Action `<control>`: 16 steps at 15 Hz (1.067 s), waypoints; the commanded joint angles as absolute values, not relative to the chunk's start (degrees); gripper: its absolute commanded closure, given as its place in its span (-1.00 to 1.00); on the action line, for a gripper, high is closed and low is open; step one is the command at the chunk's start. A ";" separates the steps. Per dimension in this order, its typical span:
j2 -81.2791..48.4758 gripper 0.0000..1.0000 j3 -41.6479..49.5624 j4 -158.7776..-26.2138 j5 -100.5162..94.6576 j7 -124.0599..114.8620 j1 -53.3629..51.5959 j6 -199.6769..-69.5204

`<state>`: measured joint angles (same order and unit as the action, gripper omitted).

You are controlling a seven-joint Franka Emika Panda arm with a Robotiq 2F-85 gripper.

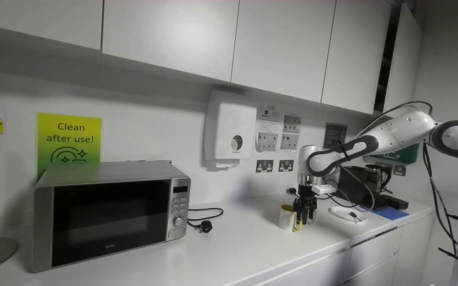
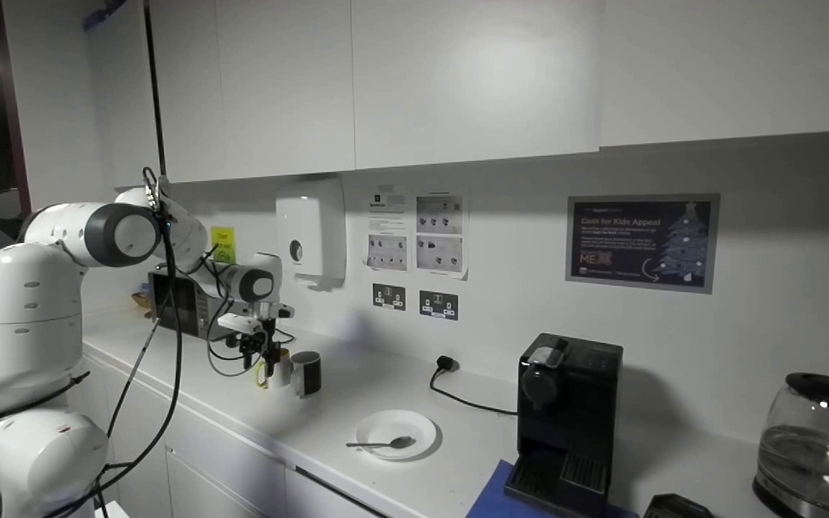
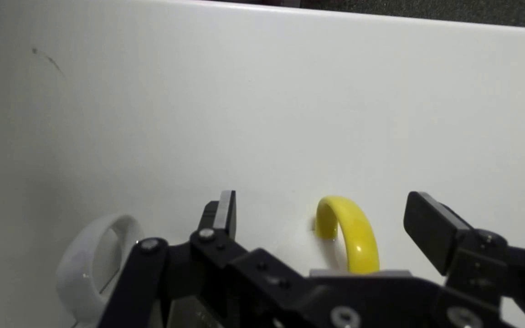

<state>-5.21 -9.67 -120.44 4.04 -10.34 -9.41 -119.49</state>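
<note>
Wrist view: the black claw (image 3: 326, 214) was spread wide, with open space between its two fingers (image 3: 429, 228). A curved yellow handle (image 3: 362, 243) stood inside that gap, apart from both fingertips. Beyond the claw's finger at the left of this view was a white handle (image 3: 75, 266).

In an exterior view, the claw pointed straight down just beside a white mug (image 1: 286, 220) with a yellow inside, standing upright on the white tabletop (image 1: 229, 254). The yellow handle belonged to this mug and faced the claw. Well to the left of the claw stood a silver microwave (image 1: 111, 222), and up on the wall, also left but nearer, hung a paper towel dispenser (image 1: 233, 123).

In an exterior view, a second mug (image 2: 311, 374) with a dark panel stood upright to the right of the claw, near the white mug. Farther right lay a white plate (image 2: 423, 424) with a spoon (image 2: 401, 442) on it. Beyond that stood a black coffee machine (image 2: 573, 403) and, farthest from the claw, a glass jug (image 2: 807, 453) with a dark lid.
</note>
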 commanded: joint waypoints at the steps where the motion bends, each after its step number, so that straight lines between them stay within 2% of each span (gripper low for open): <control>1: -7.51 -1.00 -9.36 -116.91 2.45 -9.34 -9.65 -119.10; 4: -8.75 -1.00 -9.41 -115.11 1.95 -9.41 -9.83 -118.68; 5: -9.08 -0.78 -9.45 -114.60 2.12 -9.29 -9.88 -118.37; 6: -9.38 -0.47 -9.49 -114.17 2.29 -9.18 -9.96 -118.21; 11: -10.04 0.25 -9.38 -113.32 2.07 -9.66 -10.23 -117.91; 15: -10.17 0.90 -9.29 -113.29 2.03 -9.81 -10.20 -117.79; 16: -10.12 0.99 -9.27 -113.37 1.93 -9.86 -10.21 -117.86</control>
<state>-9.62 -9.67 -114.98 2.82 -10.30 -9.91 -119.37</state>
